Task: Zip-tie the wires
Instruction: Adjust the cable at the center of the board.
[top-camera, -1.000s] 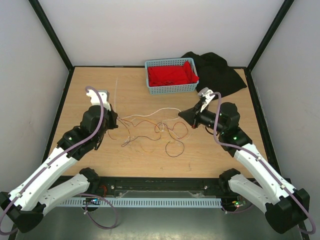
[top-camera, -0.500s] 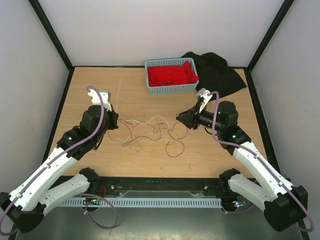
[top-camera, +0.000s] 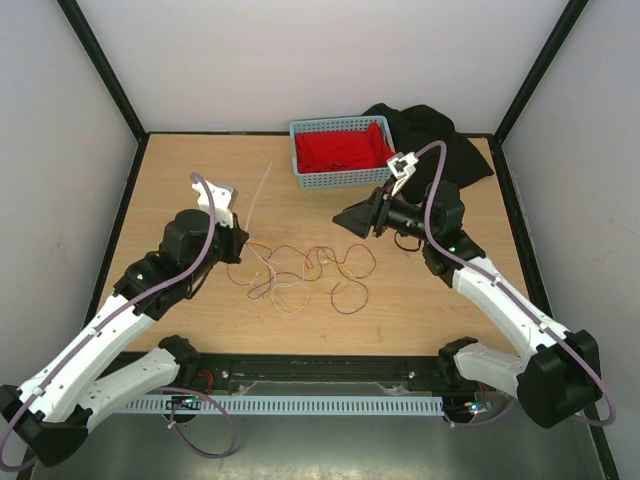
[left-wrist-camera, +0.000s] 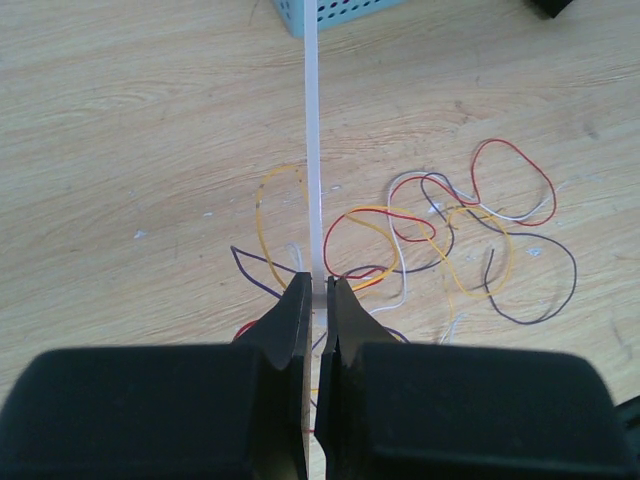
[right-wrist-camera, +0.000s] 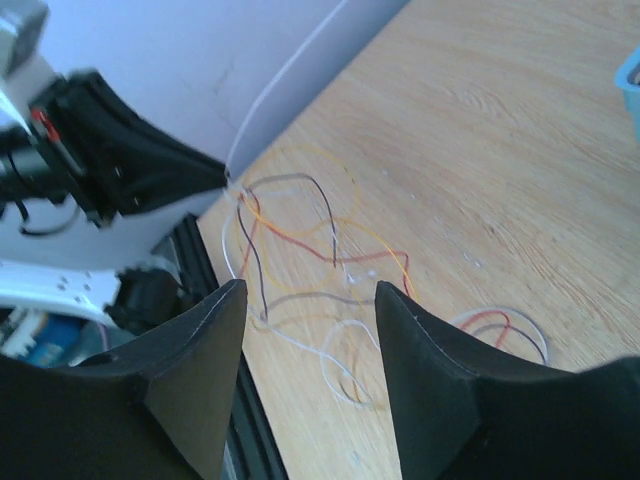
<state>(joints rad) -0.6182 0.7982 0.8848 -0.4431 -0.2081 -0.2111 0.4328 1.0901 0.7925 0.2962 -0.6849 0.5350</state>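
Observation:
The wires (top-camera: 305, 270) lie in a loose, curly tangle of red, yellow, white and dark strands on the middle of the table. From the left wrist they lie spread to the right of the fingers (left-wrist-camera: 430, 225). My left gripper (top-camera: 233, 240) is shut on the lower end of the zip tie (top-camera: 258, 195), a thin whitish strip slanting up toward the back. In the left wrist view the zip tie (left-wrist-camera: 312, 150) runs straight up from the gripper (left-wrist-camera: 318, 288). My right gripper (top-camera: 340, 219) hangs open above the tangle's right side, holding nothing. In its own view the wires (right-wrist-camera: 300, 240) lie beyond the gripper (right-wrist-camera: 310, 292).
A light blue basket (top-camera: 300, 178) holding red cloth stands at the back centre, with a black cloth (top-camera: 445, 140) to its right. Black frame posts rise at the table's back corners. The left arm's black gripper (right-wrist-camera: 130, 165) shows in the right wrist view.
My right gripper opened and moved up and back toward the basket. The strands stretched toward it slackened onto the table. My left gripper shifted slightly, and the zip tie now leans right.

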